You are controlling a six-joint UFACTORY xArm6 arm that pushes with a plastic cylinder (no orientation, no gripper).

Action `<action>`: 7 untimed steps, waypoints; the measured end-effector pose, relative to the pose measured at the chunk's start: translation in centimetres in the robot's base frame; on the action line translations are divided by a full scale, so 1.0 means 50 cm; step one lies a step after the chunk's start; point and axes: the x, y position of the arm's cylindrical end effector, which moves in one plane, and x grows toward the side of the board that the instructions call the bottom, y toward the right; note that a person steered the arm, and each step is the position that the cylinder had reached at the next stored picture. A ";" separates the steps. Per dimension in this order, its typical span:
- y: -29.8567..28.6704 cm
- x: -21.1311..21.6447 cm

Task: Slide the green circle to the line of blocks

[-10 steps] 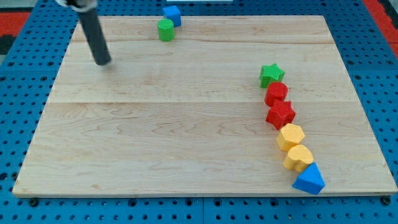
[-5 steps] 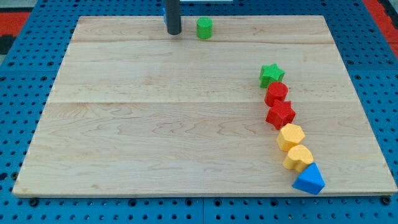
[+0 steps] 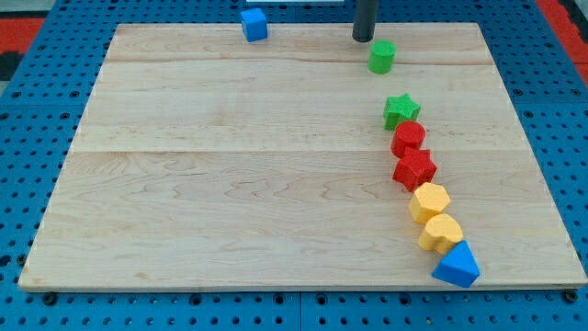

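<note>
Touching green circle: my tip.

This looks like a robot lab — a place for tests, not a home. A pale wooden board lies flat on a blue metal table full of small round holes in neat rows, the kind used to bolt things down. A red strip shows at the view's top corners. A dark rod comes down from above and my tip touches the board — small bright toy blocks sit on it like a set game
</note>
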 end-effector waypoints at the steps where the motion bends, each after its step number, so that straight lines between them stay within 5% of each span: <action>1: 0.062 0.068; 3: 0.054 0.196; 4: 0.009 0.142; 6: -0.115 0.320; 7: -0.092 0.277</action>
